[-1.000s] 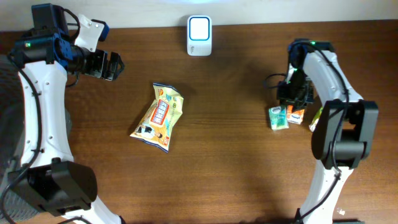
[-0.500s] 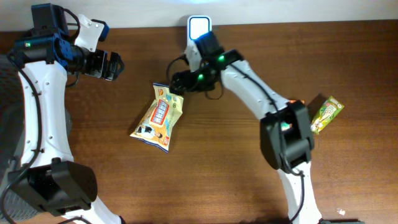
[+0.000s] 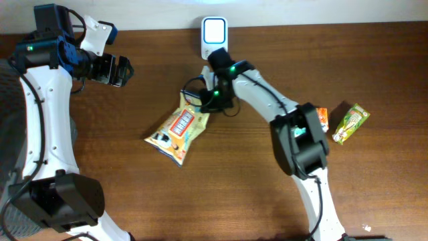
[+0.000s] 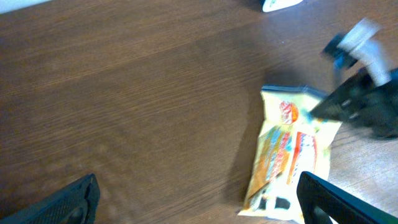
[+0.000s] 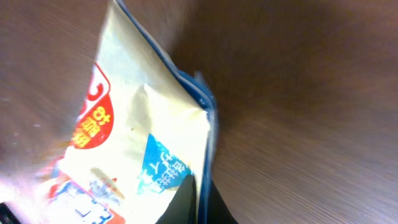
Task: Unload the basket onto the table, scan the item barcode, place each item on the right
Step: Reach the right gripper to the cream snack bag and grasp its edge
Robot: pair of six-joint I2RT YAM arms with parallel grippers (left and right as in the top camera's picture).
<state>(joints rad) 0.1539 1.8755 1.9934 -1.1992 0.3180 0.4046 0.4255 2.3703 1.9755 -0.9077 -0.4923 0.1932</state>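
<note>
Snack bag (image 3: 177,127) is seen on the table (image 3: 254,194), left of centre and tilted. An orange box (image 3: 322,118) and a green packet (image 3: 351,123) are placed well apart from it at the right. The bag's upper corner is pinched by the right gripper (image 3: 202,102), jaws closed on the seam. Left gripper (image 3: 122,70) is held farther left, jaws spread fully, nothing gripped. Scanner (image 3: 214,30) is stood at the far edge, near the right gripper.
</note>
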